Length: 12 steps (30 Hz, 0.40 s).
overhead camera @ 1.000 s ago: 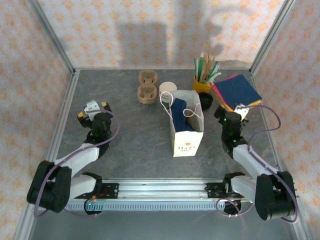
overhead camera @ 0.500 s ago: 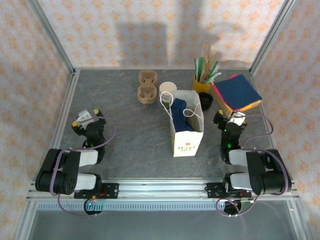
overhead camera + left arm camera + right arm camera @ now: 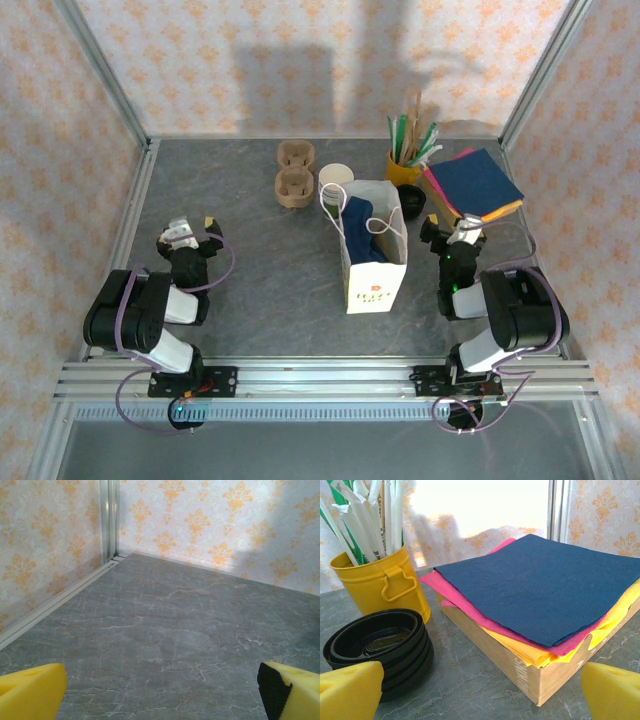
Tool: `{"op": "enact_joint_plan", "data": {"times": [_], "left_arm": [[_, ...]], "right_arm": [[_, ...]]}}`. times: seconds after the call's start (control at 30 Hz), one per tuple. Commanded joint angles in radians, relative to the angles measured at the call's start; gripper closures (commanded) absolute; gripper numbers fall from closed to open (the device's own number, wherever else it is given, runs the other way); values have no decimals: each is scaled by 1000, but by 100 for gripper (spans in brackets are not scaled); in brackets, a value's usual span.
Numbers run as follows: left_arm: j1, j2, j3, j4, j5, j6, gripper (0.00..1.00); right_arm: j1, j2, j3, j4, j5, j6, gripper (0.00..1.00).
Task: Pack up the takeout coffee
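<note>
**Top external.** I look steeply down from above and behind the arm bases, which sit at 6 o'clock. It stands far off, so the whole table is in frame.

**Left wrist.** Low over the bare tabletop, facing the rear corner post at 11 o'clock. It shares that corner with the top view.

**Right wrist.** Low and very close, facing 1 o'clock at the black lid stack, yellow pot and napkin box. My top view holds the same three.
</note>
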Motion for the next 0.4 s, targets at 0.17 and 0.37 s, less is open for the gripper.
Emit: {"op": "enact_joint_plan", "data": {"times": [0.17, 0.37], "left_arm": [[0, 2, 14, 50, 35, 24, 1], [0, 3, 15, 55, 36, 24, 1]], "right_arm": [[-11, 0, 17, -2, -20, -13, 0], [-19, -11, -4, 22, -28, -12, 0]]}}
